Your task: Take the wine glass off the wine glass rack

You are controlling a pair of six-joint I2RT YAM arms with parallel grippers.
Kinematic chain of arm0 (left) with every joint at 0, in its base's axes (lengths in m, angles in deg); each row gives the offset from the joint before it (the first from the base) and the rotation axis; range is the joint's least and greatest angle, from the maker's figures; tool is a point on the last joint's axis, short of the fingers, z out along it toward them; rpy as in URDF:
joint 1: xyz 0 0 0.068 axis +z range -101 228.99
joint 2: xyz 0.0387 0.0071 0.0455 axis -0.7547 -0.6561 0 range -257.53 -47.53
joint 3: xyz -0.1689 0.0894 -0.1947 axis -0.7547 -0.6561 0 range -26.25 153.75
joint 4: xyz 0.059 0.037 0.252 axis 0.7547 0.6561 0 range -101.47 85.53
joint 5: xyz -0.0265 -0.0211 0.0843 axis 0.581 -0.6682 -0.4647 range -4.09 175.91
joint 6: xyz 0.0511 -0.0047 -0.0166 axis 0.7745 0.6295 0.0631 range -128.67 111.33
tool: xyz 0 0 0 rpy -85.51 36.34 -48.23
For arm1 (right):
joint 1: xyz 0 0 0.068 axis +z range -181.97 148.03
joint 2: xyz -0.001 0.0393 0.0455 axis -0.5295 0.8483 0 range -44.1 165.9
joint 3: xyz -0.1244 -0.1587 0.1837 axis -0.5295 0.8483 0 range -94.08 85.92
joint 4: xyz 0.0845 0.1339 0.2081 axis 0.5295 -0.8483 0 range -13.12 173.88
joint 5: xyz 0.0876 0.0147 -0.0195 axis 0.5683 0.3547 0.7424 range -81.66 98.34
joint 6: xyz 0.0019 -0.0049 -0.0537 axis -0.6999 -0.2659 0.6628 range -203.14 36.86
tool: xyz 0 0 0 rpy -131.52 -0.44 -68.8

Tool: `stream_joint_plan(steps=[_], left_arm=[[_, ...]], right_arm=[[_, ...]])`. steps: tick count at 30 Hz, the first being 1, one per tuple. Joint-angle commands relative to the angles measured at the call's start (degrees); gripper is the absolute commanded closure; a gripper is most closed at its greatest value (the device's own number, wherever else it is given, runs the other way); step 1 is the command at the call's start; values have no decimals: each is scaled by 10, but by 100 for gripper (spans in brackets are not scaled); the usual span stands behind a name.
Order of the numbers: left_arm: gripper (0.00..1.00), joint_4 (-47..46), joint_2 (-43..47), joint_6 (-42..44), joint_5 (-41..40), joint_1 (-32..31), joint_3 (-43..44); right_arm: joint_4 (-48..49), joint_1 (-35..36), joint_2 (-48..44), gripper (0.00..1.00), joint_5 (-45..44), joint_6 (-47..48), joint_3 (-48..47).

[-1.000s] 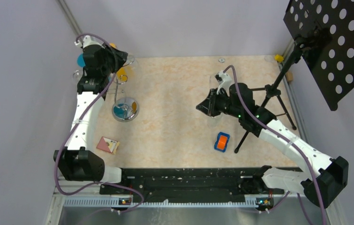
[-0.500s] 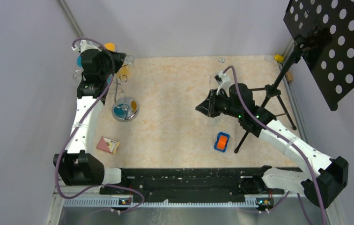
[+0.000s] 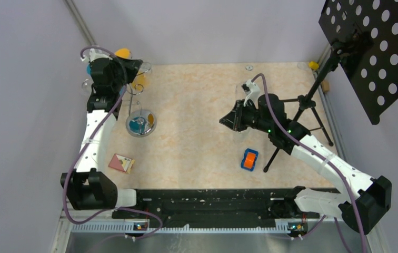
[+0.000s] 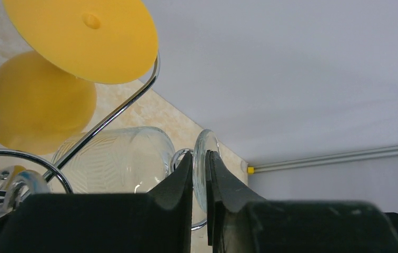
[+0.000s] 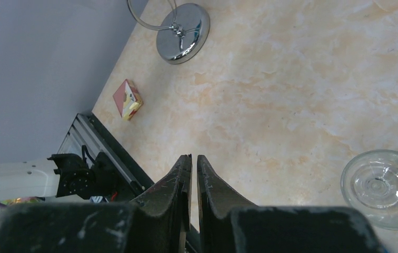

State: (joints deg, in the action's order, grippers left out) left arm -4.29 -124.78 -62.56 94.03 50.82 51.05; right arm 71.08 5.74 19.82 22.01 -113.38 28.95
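Observation:
The wine glass rack (image 4: 107, 118) is a chrome wire stand at the table's back left, and its round base (image 3: 140, 124) shows from above. A clear wine glass (image 4: 112, 158) hangs on one curled arm. My left gripper (image 4: 199, 155) is shut on the thin edge of this glass's foot (image 4: 202, 145), high at the rack's top (image 3: 133, 66). A yellow glass (image 4: 81, 37) hangs beside it. My right gripper (image 5: 193, 158) hovers shut over the middle of the table (image 3: 228, 120), with nothing between its fingers.
A blue glass (image 3: 88, 68) hangs on the rack's far left side. One clear glass (image 5: 381, 187) stands on the table under my right arm. A black tripod (image 3: 302, 105) with a perforated panel (image 3: 376, 47) stands at the right. An orange toy car (image 3: 249, 159) and a small box (image 3: 121, 163) lie nearer the front.
My left gripper has closed on the clear glass's foot and shifted slightly away from the back wall. The right arm has not moved.

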Motion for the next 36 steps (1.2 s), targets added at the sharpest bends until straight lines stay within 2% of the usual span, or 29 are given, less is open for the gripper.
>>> stream_joint_plan(steps=[1, 12, 24, 36], left_arm=[[100, -99, 34, -82, 47, 3, -23], [100, -116, 75, -142, 44, 4, -41], [100, -29, 87, -111, -13, 5, -14], [100, -44, 96, -135, -57, 30, -23]], right_arm=[[28, -3, -17, 90, 7, -5, -1], [34, -3, -16, 90, 7, -7, 1], [33, -3, -19, 90, 4, -12, 4], [37, -3, -18, 90, 6, -18, 6]])
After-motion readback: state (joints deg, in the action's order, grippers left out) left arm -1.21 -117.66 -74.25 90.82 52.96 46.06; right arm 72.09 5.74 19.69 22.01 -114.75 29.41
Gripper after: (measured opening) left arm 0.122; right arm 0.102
